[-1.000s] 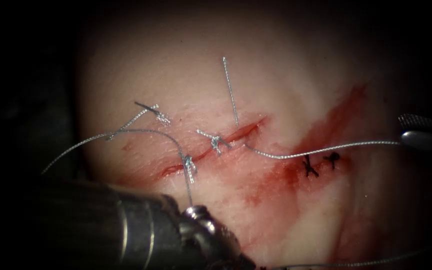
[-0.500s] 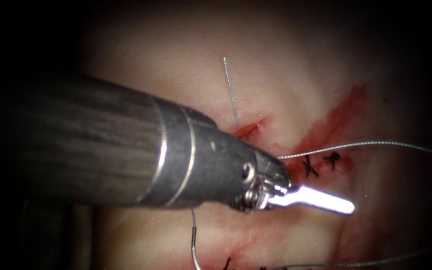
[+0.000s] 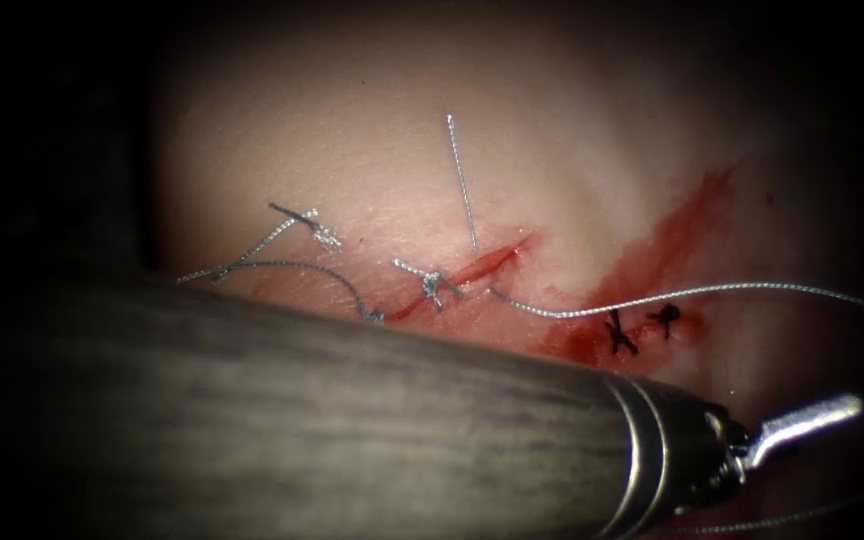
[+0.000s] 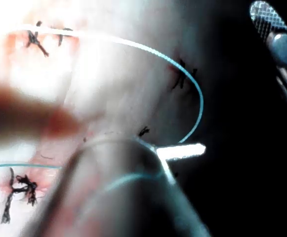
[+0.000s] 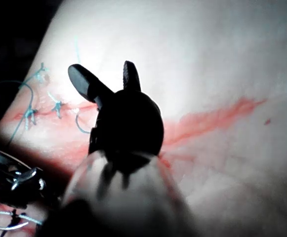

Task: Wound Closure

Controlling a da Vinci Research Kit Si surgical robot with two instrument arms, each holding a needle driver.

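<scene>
The left arm's tool (image 3: 802,420) is lying low across the endoscope view, its shaft passing in front of the lower-left end of the cut (image 3: 472,268). Its tip is resting well to the right of the cut. Its jaws are showing as a single narrow bright blade, pressed together, with nothing visibly clamped between them. In the left wrist view the same tip (image 4: 183,150) is sitting close to a loop of thread; contact cannot be confirmed.

The right arm's tool (image 5: 103,69) is hovering over the tissue (image 3: 352,130) with its jaws spread wide and nothing between them.

The thread (image 3: 692,293) is emerging just right of the cut and running slack toward the right edge. It is passing above two dark stitches (image 3: 617,333). A stiff thread end (image 3: 460,175) is standing up from the cut's upper end. Two pale knots (image 3: 432,285) are sitting on the cut line, with loose tails trailing to the left. Red fluid (image 3: 672,235) is streaking the tissue right of the cut.

The needle's position cannot be determined.
</scene>
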